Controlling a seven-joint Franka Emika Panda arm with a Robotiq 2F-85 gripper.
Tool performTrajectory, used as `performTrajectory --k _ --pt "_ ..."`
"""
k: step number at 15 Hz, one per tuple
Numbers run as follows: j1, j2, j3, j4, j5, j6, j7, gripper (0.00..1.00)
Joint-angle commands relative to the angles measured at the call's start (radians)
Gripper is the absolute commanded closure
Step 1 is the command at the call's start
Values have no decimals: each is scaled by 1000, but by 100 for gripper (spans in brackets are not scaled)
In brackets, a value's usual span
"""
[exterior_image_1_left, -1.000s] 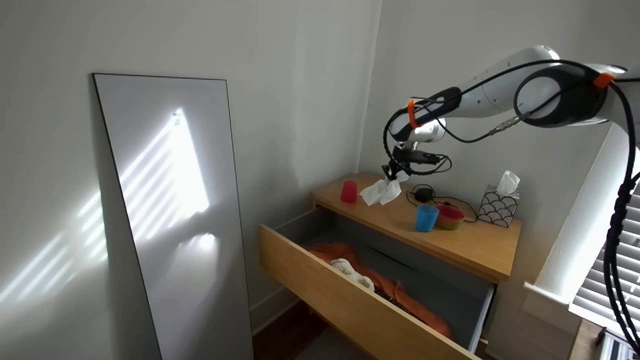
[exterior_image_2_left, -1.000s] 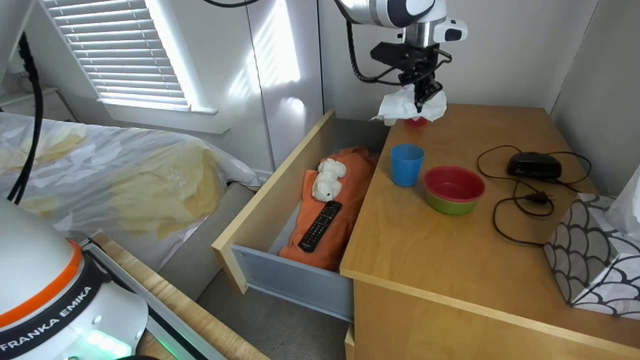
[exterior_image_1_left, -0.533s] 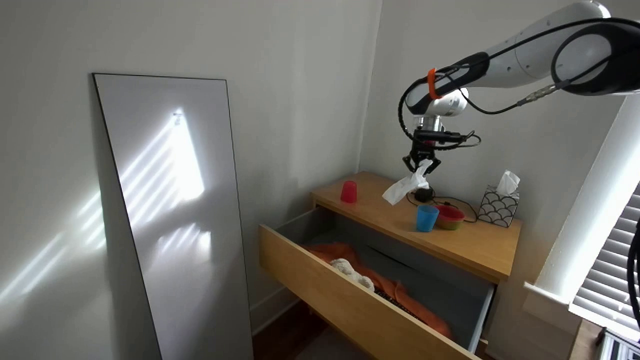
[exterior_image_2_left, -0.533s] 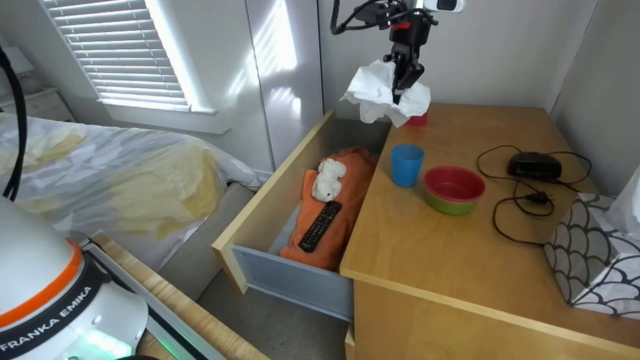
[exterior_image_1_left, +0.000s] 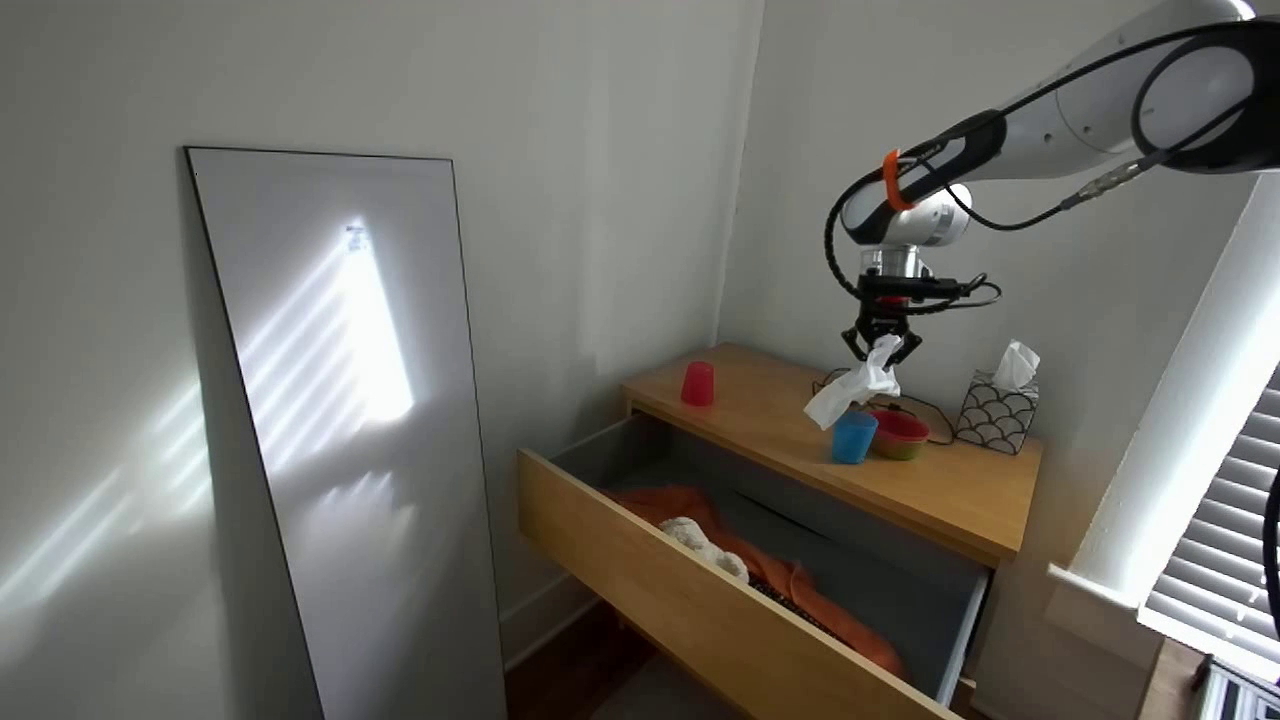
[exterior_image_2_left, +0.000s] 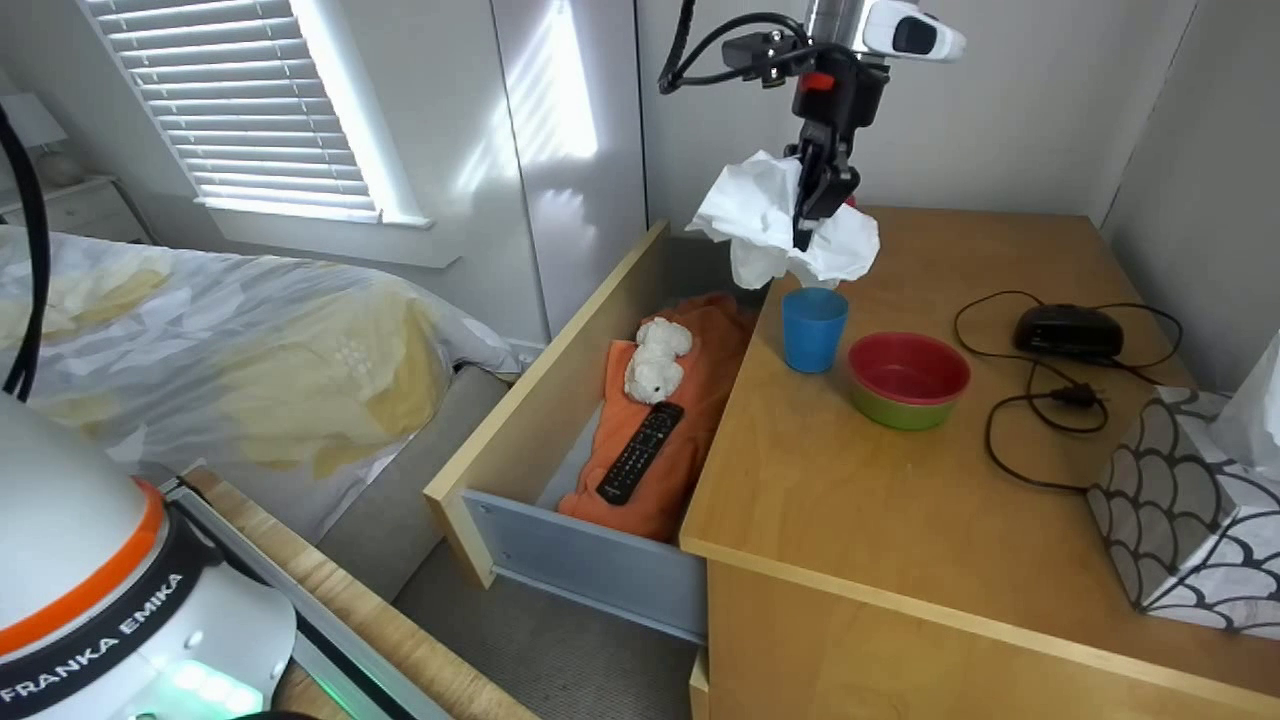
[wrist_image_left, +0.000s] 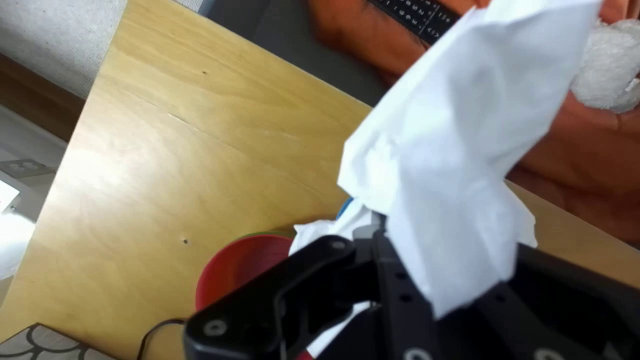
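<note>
Here's the gripper (exterior_image_2_left: 803, 238), clamped firmly on a white tissue (exterior_image_2_left: 755, 205), holding it in the air over the dresser top (exterior_image_2_left: 850, 520), loose ends fanning out either side. Just below sits the blue cup (exterior_image_2_left: 813, 335): in one exterior view the tissue's hem cuts across its rim, though whether they touch I cannot tell. Over to the wrist view, and that cup shrinks to a blue sliver near the red-and-green bowl (wrist_image_left: 240, 270), the rest lost behind the tissue.

Into the open drawer (exterior_image_1_left: 690, 620), and an exterior view gives us the remote (exterior_image_2_left: 640, 453) at full length on the orange cloth (exterior_image_2_left: 692, 435), beside a white plush toy (exterior_image_2_left: 655, 372); where the drawer front stands in the way, only a dark strip of it shows (the wrist view even catches its keys). The red cup (exterior_image_1_left: 698, 384) stands in plain sight, yet peeps out as a mere scrap where the gripper blocks it.

And what a swing! A second ago the tissue hung closer to the red cup; now it's across at the blue one, blotting out, in an exterior view, the black device (exterior_image_2_left: 1068, 332) that showed before. Cups, bowl and drawer haven't budged.
</note>
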Motion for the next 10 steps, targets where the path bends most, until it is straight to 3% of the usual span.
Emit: performTrajectory --k 1,5,10 --pt "9 -11 -8 -77 -9 92 23 99" --pt "4 17 -7 -100 -7 212 3 99" --pt "1 74 -3 -82 0 252 7 99"
